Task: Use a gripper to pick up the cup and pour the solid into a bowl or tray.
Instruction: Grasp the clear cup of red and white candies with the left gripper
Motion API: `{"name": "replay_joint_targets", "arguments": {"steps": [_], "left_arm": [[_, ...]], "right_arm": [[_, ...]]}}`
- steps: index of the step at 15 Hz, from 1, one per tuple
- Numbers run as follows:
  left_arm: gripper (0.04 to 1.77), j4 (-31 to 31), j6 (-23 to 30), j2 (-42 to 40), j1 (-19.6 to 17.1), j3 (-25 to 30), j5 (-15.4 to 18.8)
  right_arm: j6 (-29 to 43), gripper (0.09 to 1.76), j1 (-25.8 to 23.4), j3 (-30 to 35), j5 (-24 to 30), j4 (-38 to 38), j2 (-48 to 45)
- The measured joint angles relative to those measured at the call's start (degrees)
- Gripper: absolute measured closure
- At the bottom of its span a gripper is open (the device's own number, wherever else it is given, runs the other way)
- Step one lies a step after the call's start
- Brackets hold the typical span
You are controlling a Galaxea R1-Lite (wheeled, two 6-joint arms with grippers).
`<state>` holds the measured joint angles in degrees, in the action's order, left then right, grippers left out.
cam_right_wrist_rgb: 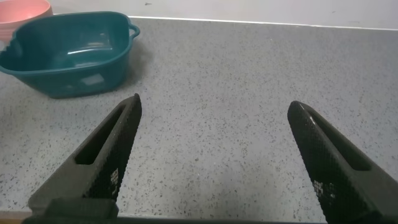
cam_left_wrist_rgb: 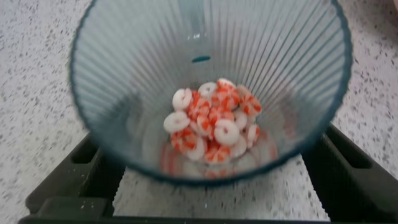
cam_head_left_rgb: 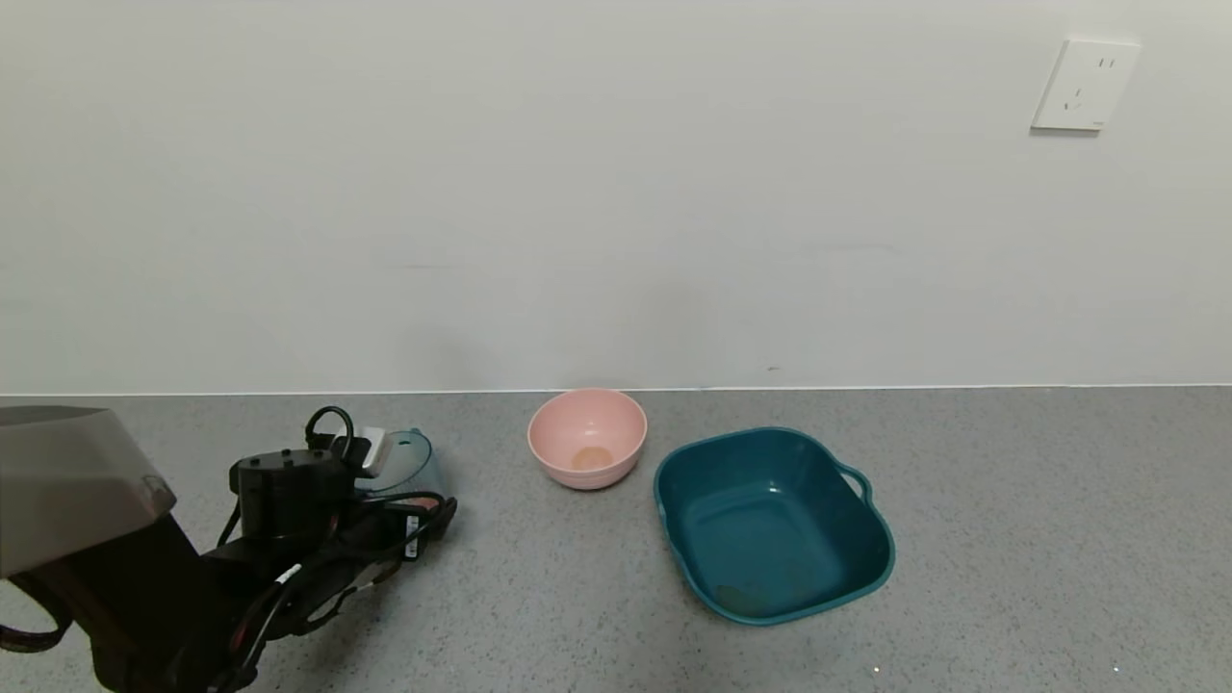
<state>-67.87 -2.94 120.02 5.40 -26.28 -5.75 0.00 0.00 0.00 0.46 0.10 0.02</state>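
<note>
The translucent blue-green cup [cam_head_left_rgb: 409, 460] stands on the grey counter at the left. In the left wrist view the cup [cam_left_wrist_rgb: 124, 81] fills the frame, with the orange-red and white round pieces [cam_left_wrist_rgb: 214, 121] heaped at its bottom. My left gripper [cam_head_left_rgb: 399, 505] is at the cup, open, with a black finger [cam_left_wrist_rgb: 93, 171] on each side of the cup's lower wall; its fingertips are hidden behind the cup. The pale-pink bowl [cam_head_left_rgb: 587, 435] stands to the right of the cup, near the wall. My right gripper [cam_right_wrist_rgb: 214, 134] is open and empty above bare counter.
A dark teal squarish tray [cam_head_left_rgb: 871, 568] with handles sits right of the bowl; it also shows in the right wrist view [cam_right_wrist_rgb: 65, 59]. A white wall with a socket [cam_head_left_rgb: 1085, 85] runs behind the counter. The right gripper is out of the head view.
</note>
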Motion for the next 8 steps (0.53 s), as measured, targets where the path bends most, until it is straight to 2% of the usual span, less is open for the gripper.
{"name": "replay_joint_targets", "arguments": {"steps": [3,8], "left_arm": [[0.09,-5.62,0.16,3.80,0.55,-0.20,-0.35],[0.09,-7.18,0.24,6.69,0.61,-1.13,-0.39]], "right_arm": [[0.00,0.14,0.00,0.00,0.00,0.00,0.00],[0.00,0.14,0.00,0.00,0.00,0.00,0.00]]}}
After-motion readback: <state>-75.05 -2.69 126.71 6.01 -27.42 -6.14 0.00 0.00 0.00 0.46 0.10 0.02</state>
